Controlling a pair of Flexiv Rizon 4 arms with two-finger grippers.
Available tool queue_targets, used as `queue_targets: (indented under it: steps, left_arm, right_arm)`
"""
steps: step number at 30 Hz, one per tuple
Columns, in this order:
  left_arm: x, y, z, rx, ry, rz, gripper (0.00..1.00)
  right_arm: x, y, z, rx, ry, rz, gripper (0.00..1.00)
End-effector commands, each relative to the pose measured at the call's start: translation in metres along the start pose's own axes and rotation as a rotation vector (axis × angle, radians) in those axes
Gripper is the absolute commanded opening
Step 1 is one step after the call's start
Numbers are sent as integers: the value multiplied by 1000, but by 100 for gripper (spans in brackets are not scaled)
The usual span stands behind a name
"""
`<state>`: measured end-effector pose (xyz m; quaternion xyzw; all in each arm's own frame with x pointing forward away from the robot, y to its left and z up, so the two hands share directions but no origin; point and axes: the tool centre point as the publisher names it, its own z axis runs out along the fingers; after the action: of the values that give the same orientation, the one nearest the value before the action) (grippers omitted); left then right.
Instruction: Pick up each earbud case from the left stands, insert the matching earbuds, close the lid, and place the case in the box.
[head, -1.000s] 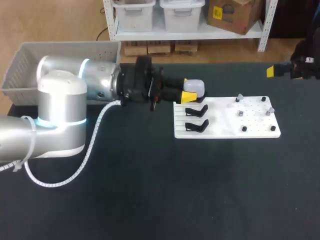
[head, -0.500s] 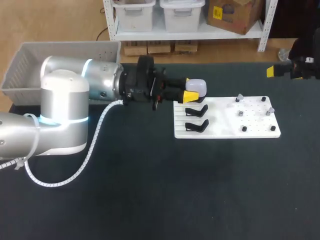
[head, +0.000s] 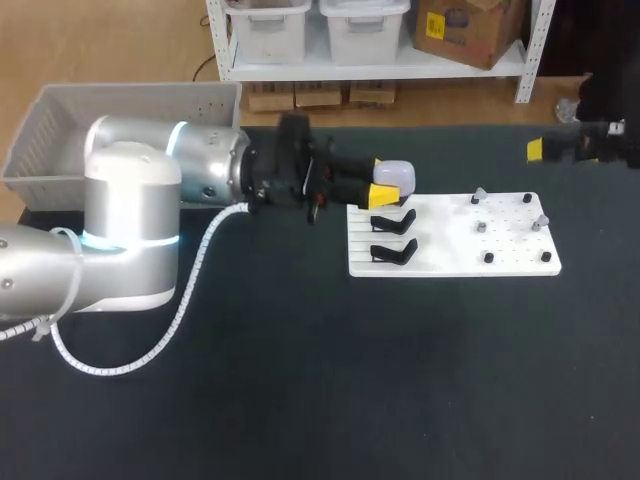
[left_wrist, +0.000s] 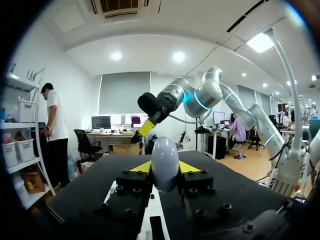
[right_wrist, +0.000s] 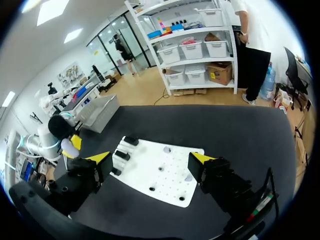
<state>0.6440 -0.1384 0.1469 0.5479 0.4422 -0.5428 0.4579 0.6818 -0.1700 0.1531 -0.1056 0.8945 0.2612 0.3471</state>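
A white egg-shaped earbud case (head: 396, 174) is held just above the white board's (head: 450, 262) left end, by three empty black stands (head: 393, 221). My left gripper (head: 383, 179) is shut on it. In the left wrist view the case (left_wrist: 165, 161) stands upright between the yellow tips of the left gripper (left_wrist: 165, 168). Small earbuds (head: 480, 195) sit on pegs across the board's right half. My right gripper (head: 545, 148) hovers open beyond the board's far right corner. In its own view the right gripper (right_wrist: 150, 159) is empty, high over the board (right_wrist: 145, 175).
A grey perforated box (head: 60, 125) stands at the table's far left corner, behind my left arm (head: 130, 215). Dark table surface surrounds the board, with wide room in front of it.
My left gripper with the case has edged slightly to the right. My right gripper has shifted a little to the left.
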Motion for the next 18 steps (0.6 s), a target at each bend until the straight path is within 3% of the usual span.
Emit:
queue_targets:
  steps: [1,9,18]
  left_arm:
    - [7,2,8,-4,-8,-9,0]
    - [11,1,18,17,12,-26,0]
    - [17,0,20,14,34,-19,0]
  right_arm:
    - [20,23,-15,-2,-15,-20,100]
    - [40,72,-24,-41,-1,-88,100]
    - [59,115,-14,-89,66,-129,100]
